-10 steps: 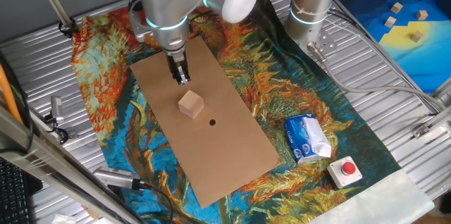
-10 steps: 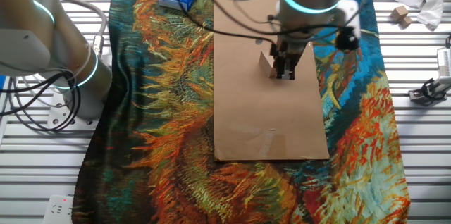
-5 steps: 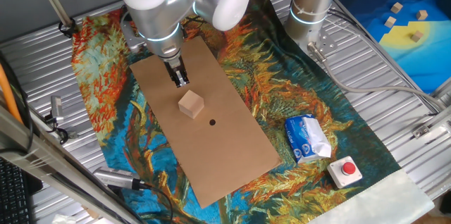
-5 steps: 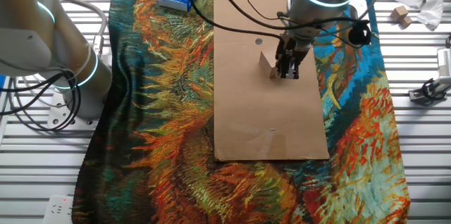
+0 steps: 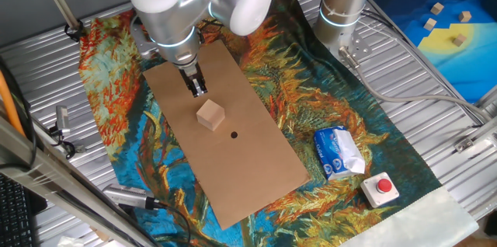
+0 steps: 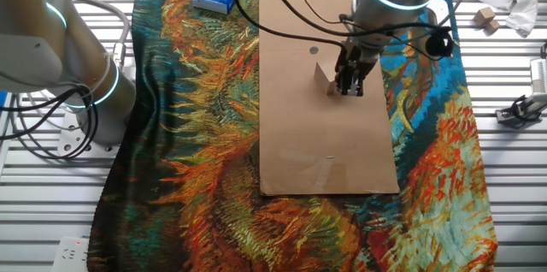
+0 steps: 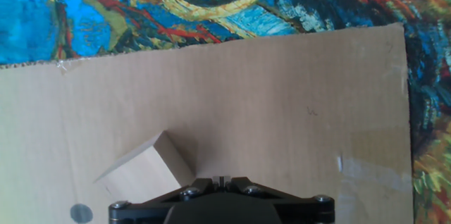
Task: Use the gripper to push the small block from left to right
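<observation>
The small block is a light-tan wooden cube on the brown cardboard sheet, near a small black dot. It also shows in the other fixed view, partly hidden by the fingers, and at the lower left of the hand view. My gripper is shut and empty, its black tip low over the cardboard just up-left of the block. In the other fixed view the gripper stands right beside the block. In the hand view the gripper shows its fingers pressed together.
The cardboard lies on a colourful painted cloth. A white-and-blue carton and a red button lie at the lower right. A second silver arm column stands behind. Tiny cubes lie on a blue-yellow sheet.
The gripper has stayed where it was. The block has not moved.
</observation>
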Robot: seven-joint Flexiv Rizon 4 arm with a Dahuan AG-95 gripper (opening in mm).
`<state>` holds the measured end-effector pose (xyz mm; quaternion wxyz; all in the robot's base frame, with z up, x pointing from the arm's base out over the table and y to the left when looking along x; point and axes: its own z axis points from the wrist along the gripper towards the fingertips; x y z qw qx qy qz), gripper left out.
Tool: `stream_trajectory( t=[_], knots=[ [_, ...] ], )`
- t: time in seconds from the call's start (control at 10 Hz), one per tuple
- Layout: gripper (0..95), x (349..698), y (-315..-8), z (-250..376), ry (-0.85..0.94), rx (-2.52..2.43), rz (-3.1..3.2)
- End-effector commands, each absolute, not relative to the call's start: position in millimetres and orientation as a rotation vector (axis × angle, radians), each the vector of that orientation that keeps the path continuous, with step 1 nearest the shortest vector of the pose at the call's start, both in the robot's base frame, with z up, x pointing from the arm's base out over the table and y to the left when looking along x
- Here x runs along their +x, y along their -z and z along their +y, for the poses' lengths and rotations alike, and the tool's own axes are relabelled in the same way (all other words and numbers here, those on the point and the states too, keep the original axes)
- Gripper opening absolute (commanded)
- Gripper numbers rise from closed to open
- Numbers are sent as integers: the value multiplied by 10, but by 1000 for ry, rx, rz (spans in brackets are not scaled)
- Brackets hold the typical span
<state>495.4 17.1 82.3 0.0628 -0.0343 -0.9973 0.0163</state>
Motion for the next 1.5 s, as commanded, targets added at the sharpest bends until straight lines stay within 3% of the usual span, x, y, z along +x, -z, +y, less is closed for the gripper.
stream_trajectory(
  t=[0.1,0.5,1.5],
  knots=[
    [0,4978,-746,154,-38,-68,-2983],
    [0,4980,-539,114,-21,-104,-2982],
    [0,4987,-481,226,81,-179,-2969]
  ],
)
